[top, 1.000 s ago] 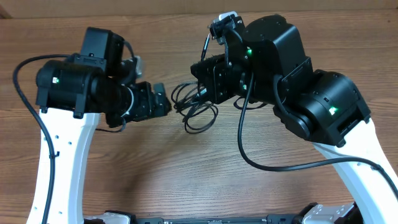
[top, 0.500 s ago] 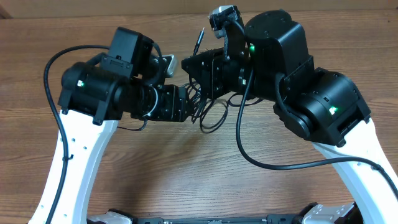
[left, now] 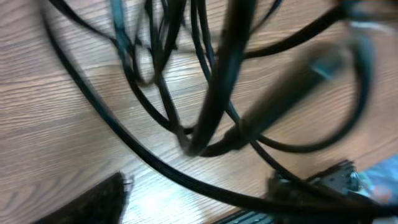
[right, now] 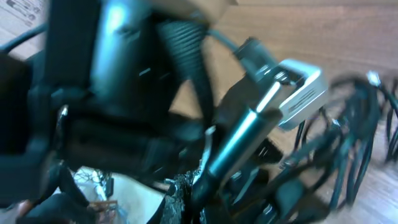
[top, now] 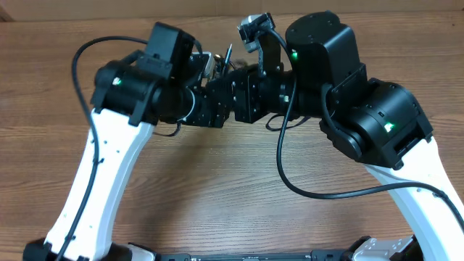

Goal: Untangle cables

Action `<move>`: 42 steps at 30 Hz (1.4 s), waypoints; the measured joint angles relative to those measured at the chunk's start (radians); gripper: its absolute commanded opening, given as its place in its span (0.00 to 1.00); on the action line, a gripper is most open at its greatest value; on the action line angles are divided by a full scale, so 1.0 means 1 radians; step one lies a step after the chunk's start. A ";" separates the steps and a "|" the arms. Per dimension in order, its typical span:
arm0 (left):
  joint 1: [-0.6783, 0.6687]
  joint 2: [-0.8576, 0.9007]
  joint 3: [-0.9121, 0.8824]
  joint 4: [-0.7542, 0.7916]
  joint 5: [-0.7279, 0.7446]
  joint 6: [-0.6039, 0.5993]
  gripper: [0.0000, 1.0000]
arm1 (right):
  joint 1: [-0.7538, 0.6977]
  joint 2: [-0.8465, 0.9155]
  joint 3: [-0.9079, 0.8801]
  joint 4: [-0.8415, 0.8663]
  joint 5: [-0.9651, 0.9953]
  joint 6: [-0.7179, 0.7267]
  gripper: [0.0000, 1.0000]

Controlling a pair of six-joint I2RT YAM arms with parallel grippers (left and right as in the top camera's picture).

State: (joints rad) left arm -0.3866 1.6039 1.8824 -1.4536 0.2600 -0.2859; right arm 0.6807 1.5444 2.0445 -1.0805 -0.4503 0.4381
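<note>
Black cables (left: pixel 205 112) lie tangled on the wooden counter (top: pixel 217 196) at the far middle, mostly hidden under both grippers, the right gripper (top: pixel 239 87) pressed together, while the left gripper (top: pixel 221 109) is spread.

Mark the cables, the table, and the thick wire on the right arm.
cables (left: pixel 214 93), left wrist view, on the blurred dark strand in the middle.
table (top: pixel 203 210), overhead view, on bare wood between the arms.
thick wire (top: pixel 279 163), overhead view, on its hanging loop.
</note>
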 measured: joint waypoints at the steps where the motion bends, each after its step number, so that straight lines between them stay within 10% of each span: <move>1: 0.000 0.014 0.000 0.000 -0.008 0.004 0.46 | 0.000 0.000 0.000 -0.010 -0.003 0.002 0.04; 4: 0.000 0.055 0.000 0.004 -0.022 0.002 0.19 | 0.000 0.000 0.000 -0.019 -0.007 0.002 0.04; 9: 0.003 0.105 -0.008 0.009 -0.042 0.002 0.04 | 0.002 0.000 0.000 -0.040 -0.014 0.003 0.04; 17: 0.061 0.101 -0.009 0.014 -0.049 0.000 0.04 | -0.028 0.000 0.000 -0.089 -0.018 0.007 0.05; 21: 0.088 0.062 -0.009 0.014 -0.056 0.000 0.16 | -0.080 0.000 0.000 -0.118 -0.021 0.008 0.05; 28: 0.090 -0.009 -0.009 0.003 -0.030 -0.004 0.76 | -0.112 0.001 0.000 -0.136 -0.017 0.010 0.05; 42: 0.090 -0.009 -0.009 -0.046 0.081 0.002 0.82 | -0.124 0.005 0.000 -0.102 -0.015 0.049 0.05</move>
State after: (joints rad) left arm -0.2966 1.5951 1.8732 -1.4998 0.3408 -0.2844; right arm 0.5564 1.5494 2.0445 -1.1824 -0.4652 0.4870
